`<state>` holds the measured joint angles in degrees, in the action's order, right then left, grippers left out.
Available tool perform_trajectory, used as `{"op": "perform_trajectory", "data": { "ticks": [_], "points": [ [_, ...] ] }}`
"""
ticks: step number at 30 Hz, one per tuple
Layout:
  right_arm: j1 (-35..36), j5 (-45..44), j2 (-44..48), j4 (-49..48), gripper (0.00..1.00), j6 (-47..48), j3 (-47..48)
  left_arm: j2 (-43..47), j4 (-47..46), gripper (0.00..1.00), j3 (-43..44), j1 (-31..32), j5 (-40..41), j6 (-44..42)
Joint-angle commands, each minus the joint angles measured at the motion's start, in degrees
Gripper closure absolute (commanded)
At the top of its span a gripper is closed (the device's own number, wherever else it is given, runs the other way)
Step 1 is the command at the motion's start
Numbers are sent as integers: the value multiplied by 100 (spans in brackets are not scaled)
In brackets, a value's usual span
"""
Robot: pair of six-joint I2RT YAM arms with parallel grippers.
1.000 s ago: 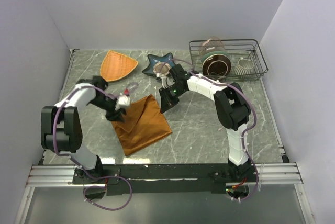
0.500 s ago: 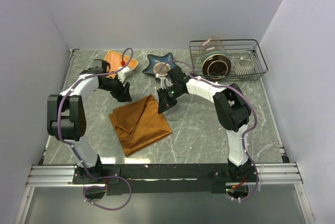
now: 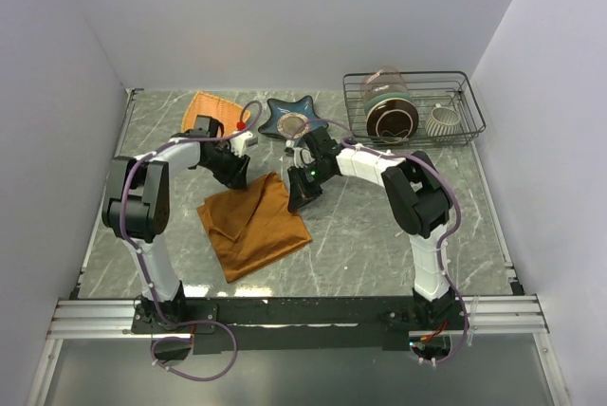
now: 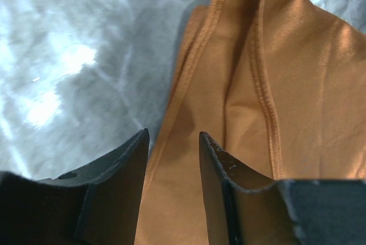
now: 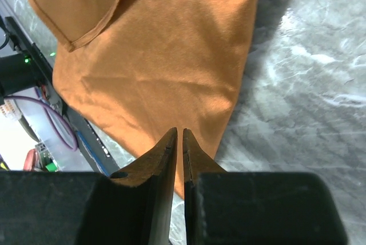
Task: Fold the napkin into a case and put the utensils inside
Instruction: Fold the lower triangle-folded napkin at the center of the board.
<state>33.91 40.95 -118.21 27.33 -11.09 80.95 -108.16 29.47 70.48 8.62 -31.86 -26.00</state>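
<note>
The rust-orange napkin (image 3: 256, 226) lies on the marble table as a loose, tilted square, with a flap turned over along its left side, not a narrow case. My left gripper (image 3: 239, 175) hovers at its far left corner; in the left wrist view the gripper (image 4: 172, 137) stands open over the napkin's (image 4: 297, 96) doubled, stitched edge. My right gripper (image 3: 301, 199) is low over the far right corner. Seen from the right wrist, it (image 5: 179, 131) is shut to a thin slit above the napkin (image 5: 160, 56), nothing showing between its fingers. The utensils are out of view.
A woven orange triangular plate (image 3: 203, 106) sits at the back left, partly behind my left arm. A dark star-shaped dish (image 3: 279, 114) holding a small round thing lies behind the grippers. The wire rack (image 3: 465, 93) at the back right holds a glass jar, a brown plate and a white cup.
My left gripper left the napkin's left edge, swung back toward the woven plate, then came right to the far corner. The right gripper edged slightly toward the napkin.
</note>
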Motion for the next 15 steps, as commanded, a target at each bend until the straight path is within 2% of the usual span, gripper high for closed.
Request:
{"op": "perform_trajectory", "data": {
  "ticks": [1,4,11,15],
  "points": [
    [54,-140,-79,-246,84,-270,-132,-74,102,55,-43,166,83,-133],
    [54,-149,-132,-298,85,-367,-184,-135,67,60,-78,227,188,-107],
    [54,-219,-290,-325,85,-455,-185,-4,-38,93,-34,324,198,-133],
    [63,-272,-334,-342,85,-490,-167,338,-56,99,-78,386,109,-212]
  ]
}}
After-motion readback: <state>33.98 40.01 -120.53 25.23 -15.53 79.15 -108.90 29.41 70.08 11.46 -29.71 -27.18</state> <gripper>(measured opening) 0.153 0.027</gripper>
